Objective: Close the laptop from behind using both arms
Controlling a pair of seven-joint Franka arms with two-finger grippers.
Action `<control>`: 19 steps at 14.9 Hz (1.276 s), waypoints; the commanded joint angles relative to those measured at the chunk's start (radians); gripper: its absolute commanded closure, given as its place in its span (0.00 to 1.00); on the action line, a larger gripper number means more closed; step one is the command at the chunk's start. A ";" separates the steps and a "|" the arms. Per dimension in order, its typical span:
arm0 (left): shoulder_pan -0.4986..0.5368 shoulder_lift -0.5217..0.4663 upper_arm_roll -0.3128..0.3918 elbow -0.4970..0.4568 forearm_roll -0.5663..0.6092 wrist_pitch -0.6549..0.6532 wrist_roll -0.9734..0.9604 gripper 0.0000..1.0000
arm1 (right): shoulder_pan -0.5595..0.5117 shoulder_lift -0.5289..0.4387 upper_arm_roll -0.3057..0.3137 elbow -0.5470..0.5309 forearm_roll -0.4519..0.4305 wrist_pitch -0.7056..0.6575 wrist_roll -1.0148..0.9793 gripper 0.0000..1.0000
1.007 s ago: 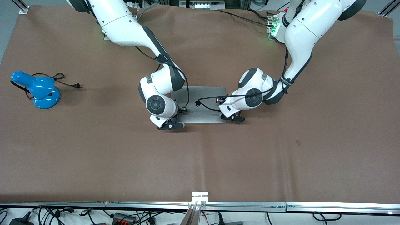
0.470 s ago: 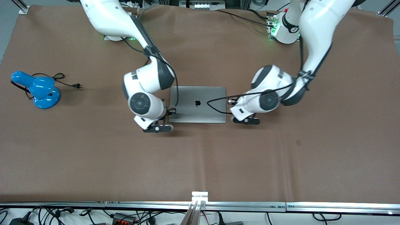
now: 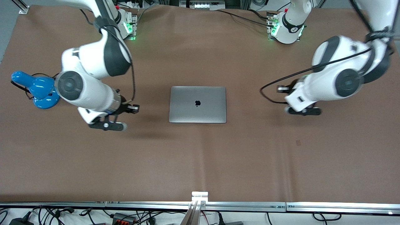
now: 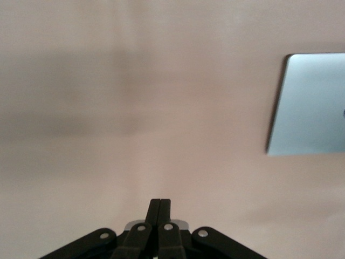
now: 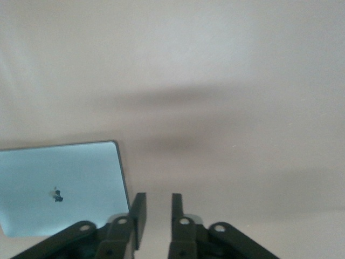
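The silver-grey laptop [image 3: 197, 104] lies shut and flat on the middle of the brown mat, with the black apple logo on its lid facing up. It also shows in the left wrist view [image 4: 310, 102] and the right wrist view [image 5: 59, 189]. My left gripper [image 3: 302, 111] is over bare mat, well away from the laptop toward the left arm's end of the table. Its fingers [image 4: 160, 202] are pressed together and hold nothing. My right gripper [image 3: 107, 125] is over bare mat toward the right arm's end. Its fingers [image 5: 139, 210] stand a little apart and hold nothing.
A blue desk lamp [image 3: 39, 89] with a black cord and plug [image 3: 67, 79] stands near the right arm's end of the table, close by the right arm's wrist. A metal rail [image 3: 200, 204] runs along the table's near edge.
Both grippers have swung away from the laptop's two sides, each toward its own arm's end of the table. The laptop has stayed shut and has not moved.
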State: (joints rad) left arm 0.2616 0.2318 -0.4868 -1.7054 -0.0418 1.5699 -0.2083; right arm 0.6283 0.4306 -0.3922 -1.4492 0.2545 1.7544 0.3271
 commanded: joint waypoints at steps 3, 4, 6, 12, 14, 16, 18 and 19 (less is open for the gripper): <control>0.050 -0.054 0.046 0.128 0.097 -0.129 0.125 0.00 | 0.017 -0.079 -0.080 0.009 -0.119 -0.078 -0.078 0.00; 0.035 -0.057 0.084 0.168 0.112 -0.146 0.125 0.00 | 0.013 -0.084 -0.080 0.053 -0.168 -0.090 -0.112 0.00; -0.027 -0.052 0.179 0.223 0.115 -0.166 0.109 0.00 | -0.036 -0.084 -0.094 0.089 -0.164 -0.117 -0.141 0.00; -0.048 -0.138 0.258 0.098 0.074 -0.042 0.125 0.00 | -0.341 -0.128 0.121 0.098 -0.153 -0.099 -0.223 0.00; -0.058 -0.141 0.254 0.098 0.080 -0.054 0.127 0.00 | -0.476 -0.150 0.248 0.096 -0.159 -0.096 -0.223 0.00; -0.058 -0.149 0.257 0.092 0.073 -0.077 0.141 0.00 | -0.536 -0.161 0.263 0.089 -0.169 -0.084 -0.250 0.00; -0.056 -0.151 0.260 0.090 0.066 -0.090 0.144 0.00 | -0.576 -0.174 0.277 0.063 -0.175 -0.060 -0.330 0.00; -0.056 -0.152 0.258 0.092 0.066 -0.081 0.142 0.00 | -0.582 -0.182 0.279 0.049 -0.176 -0.049 -0.336 0.00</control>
State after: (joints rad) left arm 0.2055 0.1163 -0.2392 -1.5810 0.0473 1.4846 -0.0954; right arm 0.0848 0.2798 -0.1521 -1.3591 0.0988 1.6750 0.0286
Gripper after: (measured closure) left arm 0.000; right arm 0.000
